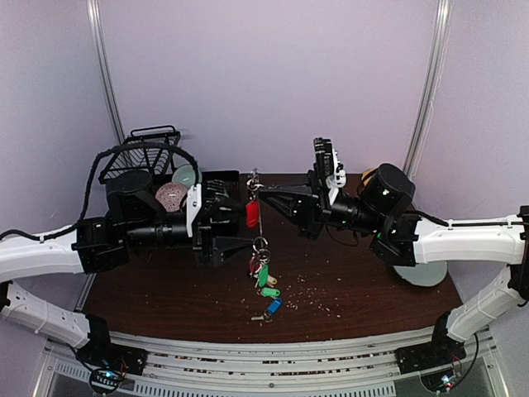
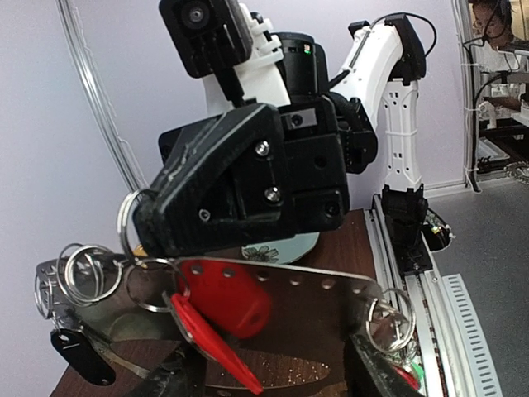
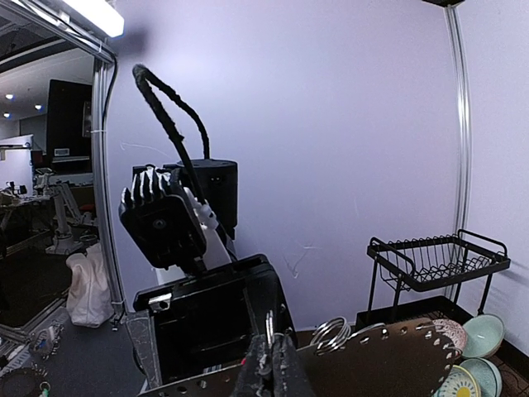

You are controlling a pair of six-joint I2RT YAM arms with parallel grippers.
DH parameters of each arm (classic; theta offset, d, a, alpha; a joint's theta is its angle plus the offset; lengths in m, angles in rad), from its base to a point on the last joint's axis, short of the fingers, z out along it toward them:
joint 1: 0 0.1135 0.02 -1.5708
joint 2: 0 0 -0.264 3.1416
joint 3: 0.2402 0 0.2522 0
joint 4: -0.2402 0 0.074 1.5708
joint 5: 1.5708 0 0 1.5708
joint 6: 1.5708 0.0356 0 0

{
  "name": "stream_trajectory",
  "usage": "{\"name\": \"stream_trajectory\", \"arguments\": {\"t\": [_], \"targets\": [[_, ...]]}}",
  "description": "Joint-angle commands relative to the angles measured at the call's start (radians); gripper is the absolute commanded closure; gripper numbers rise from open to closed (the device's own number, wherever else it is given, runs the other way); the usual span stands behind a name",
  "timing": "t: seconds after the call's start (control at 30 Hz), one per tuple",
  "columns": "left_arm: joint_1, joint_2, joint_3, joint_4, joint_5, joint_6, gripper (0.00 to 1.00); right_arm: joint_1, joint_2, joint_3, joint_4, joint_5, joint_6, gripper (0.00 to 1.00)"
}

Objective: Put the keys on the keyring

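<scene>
Silvery perforated metal, a flat bar with holes along its edge: this is the keyring (image 2: 322, 285). It hangs upright in mid-air over the table (image 1: 372, 289), between the two grippers.

Right gripper (image 3: 269, 372): jaws clenched tight on the keyring's upper end. I cannot tell whether the pinch is on the bar's edge or on a split ring there. In the left wrist view its black fingers (image 2: 190, 207) sit just above the bar.

Left gripper (image 2: 273, 376): jaws released and standing wide, one finger low on each side of that view. The bar crosses in front of the gap. No firm contact is visible.

Red key (image 2: 227, 298): its tag hangs off the bar, mid-length, inside the left gripper's gap. The tag slants down below its own red reflection in the bar.

Other keys (image 1: 263, 277): these are bunched at the bar's lower end on split rings. Two green tags and a blue tag (image 1: 274, 305) trail down onto the table. A black tag (image 2: 74, 351) hangs from rings at the other end.

Surroundings: a black wire rack (image 1: 145, 153) stands at far left. A pink speckled plate (image 1: 171, 197) and a pale green one (image 1: 186, 175) lie behind the left arm. A white plate (image 1: 421, 273) lies under the right arm. Crumbs are scattered on the dark tabletop.
</scene>
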Motion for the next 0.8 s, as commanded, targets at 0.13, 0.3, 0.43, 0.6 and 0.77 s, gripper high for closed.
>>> {"name": "stream_trajectory", "arguments": {"t": [0.13, 0.3, 0.43, 0.6, 0.77], "targets": [[0.003, 0.022, 0.033, 0.065, -0.111, -0.036, 0.56, 0.015, -0.019, 0.023, 0.034, 0.007, -0.017, 1.0], [0.004, 0.022, 0.022, 0.108, -0.179, -0.073, 0.7, 0.028, -0.012, 0.03, 0.011, 0.015, -0.036, 1.0], [0.004, 0.01, 0.0, 0.154, -0.181, -0.095, 1.0, 0.036, -0.01, 0.023, 0.034, 0.031, -0.022, 1.0], [0.004, 0.049, -0.02, 0.145, -0.169, -0.098, 1.0, 0.052, 0.014, 0.02, 0.138, 0.074, 0.037, 1.0], [0.0, 0.131, 0.004, 0.159, -0.081, -0.135, 1.0, 0.073, 0.043, 0.004, 0.243, 0.158, 0.056, 1.0]]}}
